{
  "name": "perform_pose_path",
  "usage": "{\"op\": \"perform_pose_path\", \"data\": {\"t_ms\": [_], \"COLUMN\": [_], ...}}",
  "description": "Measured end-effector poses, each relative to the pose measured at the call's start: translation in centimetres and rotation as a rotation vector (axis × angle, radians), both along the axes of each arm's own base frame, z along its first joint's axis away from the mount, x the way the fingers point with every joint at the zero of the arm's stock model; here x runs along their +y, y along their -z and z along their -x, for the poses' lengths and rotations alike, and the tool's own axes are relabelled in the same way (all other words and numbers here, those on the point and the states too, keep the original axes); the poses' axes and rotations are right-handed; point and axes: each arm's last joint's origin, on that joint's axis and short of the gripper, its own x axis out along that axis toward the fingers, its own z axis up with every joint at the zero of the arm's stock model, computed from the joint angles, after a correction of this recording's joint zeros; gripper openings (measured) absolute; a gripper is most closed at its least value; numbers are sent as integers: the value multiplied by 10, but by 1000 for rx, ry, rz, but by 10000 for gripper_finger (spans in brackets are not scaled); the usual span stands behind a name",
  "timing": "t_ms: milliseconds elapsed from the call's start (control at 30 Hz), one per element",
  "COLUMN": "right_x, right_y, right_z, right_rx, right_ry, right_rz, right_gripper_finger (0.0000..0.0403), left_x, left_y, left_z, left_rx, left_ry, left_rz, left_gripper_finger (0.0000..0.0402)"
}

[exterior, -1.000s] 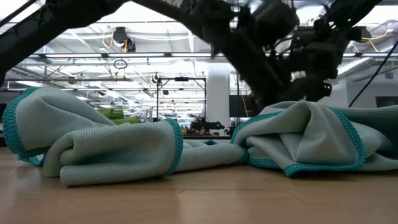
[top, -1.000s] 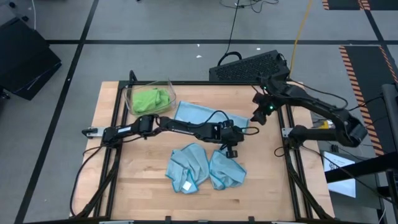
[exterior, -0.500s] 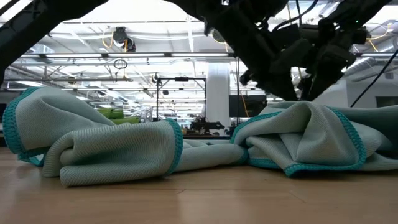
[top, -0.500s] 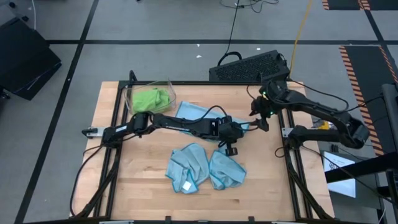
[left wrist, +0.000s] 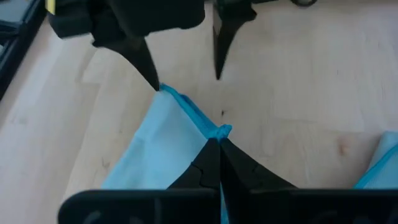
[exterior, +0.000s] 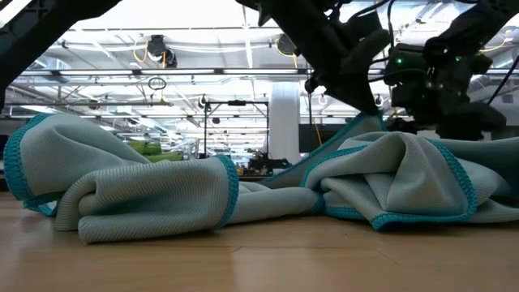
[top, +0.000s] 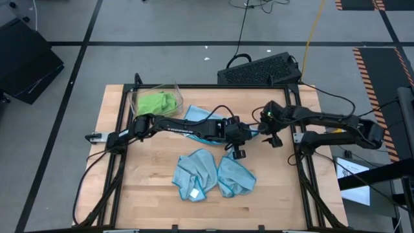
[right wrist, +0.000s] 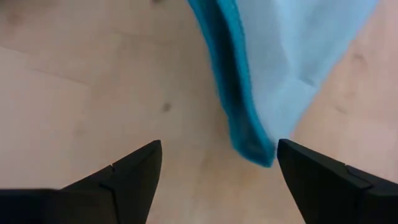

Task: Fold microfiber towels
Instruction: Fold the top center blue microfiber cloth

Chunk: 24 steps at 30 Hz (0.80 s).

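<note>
The robot is starting to fold one light blue towel [top: 197, 120] that lies near the back of the worktop [top: 149, 194]. The left claw [top: 234, 133] is pinched shut on one corner of it and holds that corner up. The right claw [top: 270, 133] is wide open just beside the same edge, holding nothing. I think it must next close on the near corner. The towel looks soft and thin, with a darker blue hem. Two more crumpled blue towels [top: 213, 173] lie nearer the front, and green towels [top: 155, 102] sit in the clear bin [top: 176, 90].
</note>
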Motion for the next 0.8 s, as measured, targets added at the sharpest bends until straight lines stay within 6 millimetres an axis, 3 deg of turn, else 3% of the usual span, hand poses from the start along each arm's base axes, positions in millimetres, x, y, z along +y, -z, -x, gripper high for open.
{"op": "perform_pose_path", "data": {"t_ms": [167, 533, 800], "right_x": [1, 6, 3], "right_y": [9, 25, 26], "right_z": [-4, -2, -4], "right_rx": [-21, -73, -60], "right_ry": [14, 74, 159], "right_rz": [138, 129, 130], "right_gripper_finger": [295, 265, 171], "left_x": [0, 7, 15], "left_y": [0, 0, 0], "left_z": [0, 0, 0], "left_rx": [4, 4, 2], "left_ry": [0, -21, -43], "left_rz": [0, -2, 4], "left_gripper_finger": [0, 0, 0]}}
